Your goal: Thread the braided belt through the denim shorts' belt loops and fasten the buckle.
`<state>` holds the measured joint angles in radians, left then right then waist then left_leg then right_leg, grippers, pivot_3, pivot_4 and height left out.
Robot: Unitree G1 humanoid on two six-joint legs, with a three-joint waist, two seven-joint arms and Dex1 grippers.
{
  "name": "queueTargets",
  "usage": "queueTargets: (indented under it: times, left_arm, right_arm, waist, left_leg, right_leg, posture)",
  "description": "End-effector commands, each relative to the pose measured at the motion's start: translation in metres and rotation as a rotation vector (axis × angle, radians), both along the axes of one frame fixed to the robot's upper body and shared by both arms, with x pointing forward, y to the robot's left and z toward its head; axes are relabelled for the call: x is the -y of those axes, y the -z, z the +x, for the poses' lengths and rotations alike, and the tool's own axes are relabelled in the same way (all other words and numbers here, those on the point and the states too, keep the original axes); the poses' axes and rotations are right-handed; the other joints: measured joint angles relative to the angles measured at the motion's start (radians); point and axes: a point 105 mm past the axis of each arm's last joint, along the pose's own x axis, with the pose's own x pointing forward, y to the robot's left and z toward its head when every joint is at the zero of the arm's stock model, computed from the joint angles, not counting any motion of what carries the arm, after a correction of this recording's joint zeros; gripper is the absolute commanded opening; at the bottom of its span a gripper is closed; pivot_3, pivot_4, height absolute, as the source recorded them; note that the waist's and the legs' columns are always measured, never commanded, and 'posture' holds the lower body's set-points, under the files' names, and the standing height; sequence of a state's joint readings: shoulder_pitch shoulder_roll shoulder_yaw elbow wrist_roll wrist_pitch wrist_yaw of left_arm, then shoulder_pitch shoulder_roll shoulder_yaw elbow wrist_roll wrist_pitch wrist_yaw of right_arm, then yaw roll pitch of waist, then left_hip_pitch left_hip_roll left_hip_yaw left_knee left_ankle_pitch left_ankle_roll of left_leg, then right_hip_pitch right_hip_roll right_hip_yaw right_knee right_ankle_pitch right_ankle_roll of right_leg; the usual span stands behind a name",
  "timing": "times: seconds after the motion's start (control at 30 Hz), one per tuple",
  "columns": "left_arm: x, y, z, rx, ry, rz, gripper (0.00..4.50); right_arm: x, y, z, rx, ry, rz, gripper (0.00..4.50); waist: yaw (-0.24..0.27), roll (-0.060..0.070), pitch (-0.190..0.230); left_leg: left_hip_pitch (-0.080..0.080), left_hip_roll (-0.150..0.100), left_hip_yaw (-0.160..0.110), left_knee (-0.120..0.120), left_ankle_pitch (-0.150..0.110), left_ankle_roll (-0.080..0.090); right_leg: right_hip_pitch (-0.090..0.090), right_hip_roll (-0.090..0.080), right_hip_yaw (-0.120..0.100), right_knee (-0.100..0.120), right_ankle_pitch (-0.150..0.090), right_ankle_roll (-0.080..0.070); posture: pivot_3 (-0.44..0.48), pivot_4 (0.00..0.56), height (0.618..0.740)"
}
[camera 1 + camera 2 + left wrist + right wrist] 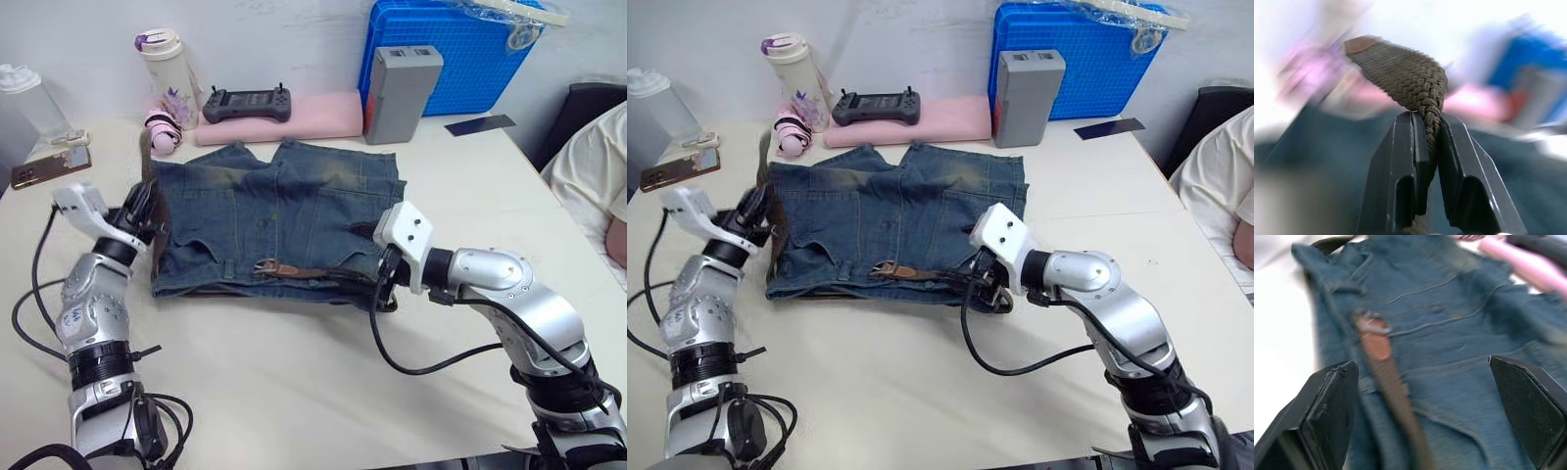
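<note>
Crosswise, the braided belt [294,271] runs along the denim shorts' [284,211] waistband.

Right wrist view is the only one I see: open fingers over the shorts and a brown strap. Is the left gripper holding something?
Observer: Yes. The left gripper is shut on the braided belt, close to its tip.
Operator: Where is that gripper?
Observer: At the robot's-left edge of the denim shorts.
Operator: And the buckle?
Observer: The buckle lies at the middle of the waistband, between both grippers. The right gripper is open.
</note>
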<state>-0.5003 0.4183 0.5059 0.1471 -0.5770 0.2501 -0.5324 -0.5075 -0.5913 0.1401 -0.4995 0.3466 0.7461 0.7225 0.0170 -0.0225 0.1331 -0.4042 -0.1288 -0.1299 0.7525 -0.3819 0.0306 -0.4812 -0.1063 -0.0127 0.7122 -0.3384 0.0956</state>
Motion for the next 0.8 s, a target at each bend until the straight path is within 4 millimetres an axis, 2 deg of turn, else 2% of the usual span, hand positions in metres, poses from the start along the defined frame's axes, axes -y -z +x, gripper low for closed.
queueTargets:
  times: [0.03,0.07,0.13,0.2,0.27,0.3,0.4,0.5,0.6,0.7,0.8]
  left_arm:
    - [0.053,-0.01,-0.024,0.049,0.244,0.22,0.59]
    - [0.064,-0.004,-0.029,0.03,0.295,0.29,0.59]
    - [0.089,0.016,-0.038,-0.033,0.427,0.48,0.59]
    - [0.106,0.032,-0.05,-0.08,0.59,0.588,0.59]
    - [0.111,0.04,-0.058,-0.1,0.686,0.645,0.59]
    - [0.112,0.042,-0.059,-0.104,0.705,0.663,0.59]
    - [0.112,0.053,-0.064,-0.122,0.782,0.767,0.59]
    - [0.112,0.053,-0.066,-0.117,0.83,0.791,0.59]
    - [0.109,0.048,-0.061,-0.102,0.829,0.794,0.59]
    - [0.103,0.037,-0.052,-0.082,0.779,0.758,0.59]
    - [0.101,0.027,-0.051,-0.066,0.776,0.714,0.59]
  right_arm:
    - [0.013,-0.003,0.009,0.095,0.064,-0.064,4.5]
    - [0.014,-0.004,0.011,0.119,0.077,-0.074,4.5]
    - [0.011,-0.02,0.019,0.241,0.091,-0.091,4.5]
    - [0.003,-0.041,0.027,0.513,0.101,-0.172,4.5]
    - [-0.005,-0.046,0.028,0.704,0.075,-0.251,4.5]
    - [-0.006,-0.045,0.028,0.747,0.065,-0.27,4.5]
    - [-0.012,-0.033,0.028,0.888,-0.008,-0.395,4.5]
    - [-0.014,-0.015,0.024,0.9,-0.097,-0.462,4.5]
    - [-0.011,0.003,0.016,0.807,-0.151,-0.44,4.5]
    - [-0.01,0.0,0.009,0.729,-0.157,-0.363,4.5]
    - [-0.01,-0.002,0.004,0.696,-0.176,-0.335,4.5]
  waist:
    - [0.001,0.0,0.0]
    - [0.001,0.001,0.0]
    - [0.0,0.002,0.002]
    - [-0.002,0.006,0.004]
    - [-0.004,0.008,0.006]
    - [-0.004,0.009,0.006]
    - [-0.006,0.009,0.006]
    - [-0.004,0.01,0.007]
    - [0.003,0.01,0.007]
    - [0.004,0.011,0.009]
    - [0.0,0.012,0.012]
  left_leg:
    - [0.001,0.0,0.0,0.0,0.0,0.0]
    - [0.001,0.0,0.0,0.0,0.0,0.0]
    - [0.001,0.0,0.001,0.0,0.0,0.0]
    - [0.001,0.0,0.001,0.0,0.0,0.0]
    - [0.001,0.0,0.002,-0.001,0.0,-0.001]
    - [0.001,0.0,0.002,-0.001,0.001,-0.001]
    - [0.001,0.002,0.002,-0.002,0.0,-0.002]
    - [0.001,0.001,0.002,-0.001,0.0,-0.001]
    - [0.0,0.002,0.002,-0.001,0.0,-0.001]
    - [0.0,0.002,0.002,-0.001,0.0,-0.001]
    - [0.0,0.002,0.002,0.0,0.0,-0.001]
  right_leg:
    - [0.001,0.0,0.0,0.0,0.0,0.0]
    - [0.001,0.0,0.0,0.0,0.0,0.0]
    - [0.001,0.0,0.001,0.0,0.0,0.0]
    - [0.0,0.0,0.001,0.001,0.0,0.0]
    - [-0.001,0.0,0.002,0.001,0.0,0.0]
    - [-0.001,0.001,0.002,0.001,0.0,0.0]
    - [-0.002,0.003,0.002,0.001,0.0,0.0]
    - [-0.002,0.003,0.002,0.0,0.0,0.0]
    - [-0.001,0.003,0.002,0.0,0.0,0.0]
    - [-0.001,0.003,0.002,0.0,0.0,0.0]
    - [-0.002,0.004,0.002,0.001,0.0,0.0]
  posture:
    - [0.0,0.15,0.676]
    - [0.0,0.15,0.676]
    - [0.0,0.15,0.676]
    - [0.0,0.15,0.676]
    - [0.0,0.15,0.676]
    - [0.0,0.15,0.676]
    - [0.0,0.15,0.676]
    - [0.0,0.15,0.676]
    - [0.0,0.15,0.676]
    - [0.0,0.15,0.676]
    - [0.0,0.15,0.676]
